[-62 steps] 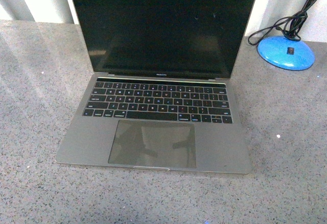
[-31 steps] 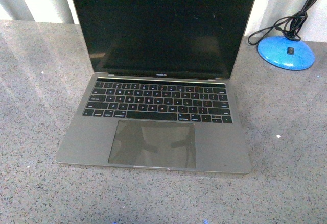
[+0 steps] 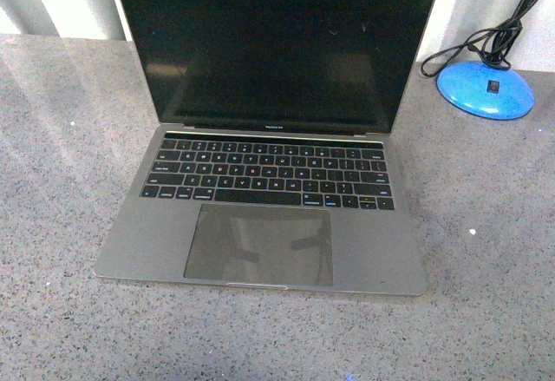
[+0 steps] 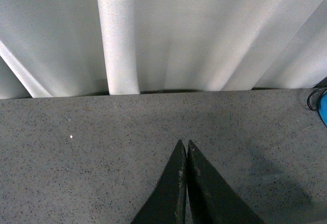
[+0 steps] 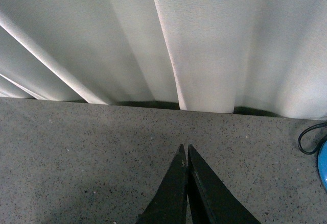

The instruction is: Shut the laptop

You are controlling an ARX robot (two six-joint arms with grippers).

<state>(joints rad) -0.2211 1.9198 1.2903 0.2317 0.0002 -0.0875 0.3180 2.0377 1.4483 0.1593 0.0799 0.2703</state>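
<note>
The laptop (image 3: 264,181) stands open in the middle of the grey speckled table in the front view, with black keys (image 3: 269,173), a large trackpad (image 3: 258,244) and a dark screen (image 3: 273,47) upright at the back. The back of its lid shows at the bottom right of the left wrist view. My left gripper (image 4: 184,143) is shut and empty above bare table, pointing at the white curtain. My right gripper (image 5: 185,147) is also shut and empty above bare table. Neither gripper shows clearly in the front view.
A blue round lamp base (image 3: 486,88) with a black cable (image 3: 486,38) sits at the back right of the laptop; its edge shows in the right wrist view (image 5: 323,168). A white curtain (image 4: 163,30) hangs behind the table.
The laptop's screen has tipped slightly, its top corners now a little wider in view. A small dark shape has shifted along the top left edge of the front view.
</note>
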